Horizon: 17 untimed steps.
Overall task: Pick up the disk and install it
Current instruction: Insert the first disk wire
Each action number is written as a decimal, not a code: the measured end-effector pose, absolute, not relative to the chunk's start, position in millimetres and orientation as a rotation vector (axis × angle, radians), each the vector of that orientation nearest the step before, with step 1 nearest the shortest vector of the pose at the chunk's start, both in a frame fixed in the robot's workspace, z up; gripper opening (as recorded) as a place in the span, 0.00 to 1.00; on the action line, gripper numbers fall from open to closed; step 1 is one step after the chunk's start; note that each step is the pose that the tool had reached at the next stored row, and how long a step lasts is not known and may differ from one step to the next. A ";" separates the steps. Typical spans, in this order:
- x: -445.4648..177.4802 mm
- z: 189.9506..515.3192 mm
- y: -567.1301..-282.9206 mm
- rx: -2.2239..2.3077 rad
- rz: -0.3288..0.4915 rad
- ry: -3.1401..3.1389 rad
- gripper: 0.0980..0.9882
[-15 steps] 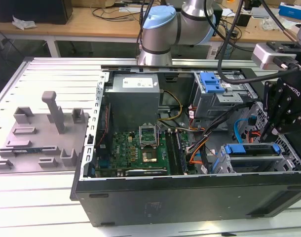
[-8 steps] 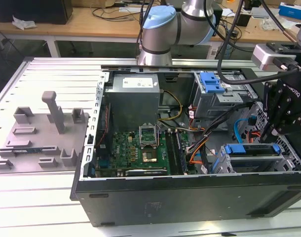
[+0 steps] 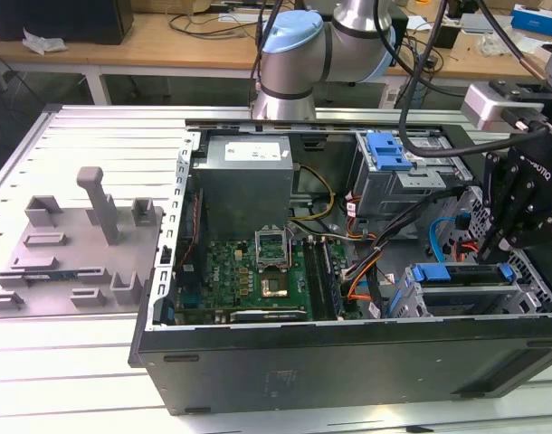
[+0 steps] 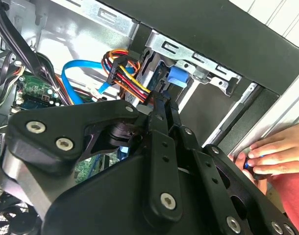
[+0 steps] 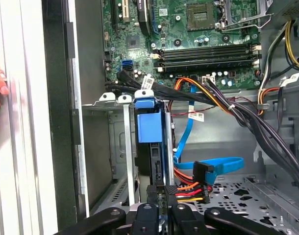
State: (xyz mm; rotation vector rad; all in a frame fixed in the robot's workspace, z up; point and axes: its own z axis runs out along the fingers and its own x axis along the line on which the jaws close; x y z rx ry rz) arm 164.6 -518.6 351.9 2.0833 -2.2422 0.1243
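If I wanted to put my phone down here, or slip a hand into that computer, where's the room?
Bare slotted table borders the case's black wall in the exterior view and lies beyond the grey fixture on that view's left. Inside, the perforated floor beside the drive cage looks open; cables crowd the middle.

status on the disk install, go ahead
Gripper down at the disk. It stands on edge in the drive cage. Cable plug close beside it; a hand just outside the case.

One computer case point(image 3: 348, 371) holds one motherboard point(image 3: 249, 271), one power supply box point(image 3: 244, 185) and, just ahead of the tool point(image 5: 161, 198), one disk point(image 5: 149, 128); one fixture plate point(image 3: 50, 262) lies well apart.
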 end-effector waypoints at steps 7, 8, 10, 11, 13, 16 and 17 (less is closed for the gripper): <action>164.6 349.5 -519.1 2.083 0.124 -2.242 0.08; 164.6 349.4 -519.1 2.083 0.124 -2.242 0.08; 164.6 348.9 -519.2 2.083 0.124 -2.242 0.08; 164.6 348.4 -519.3 2.083 0.124 -2.242 0.08; 164.6 347.8 -519.3 2.083 0.124 -2.242 0.08; 164.6 347.2 -519.3 2.083 0.124 -2.242 0.08; 164.6 346.9 -519.3 2.083 0.124 -2.242 0.08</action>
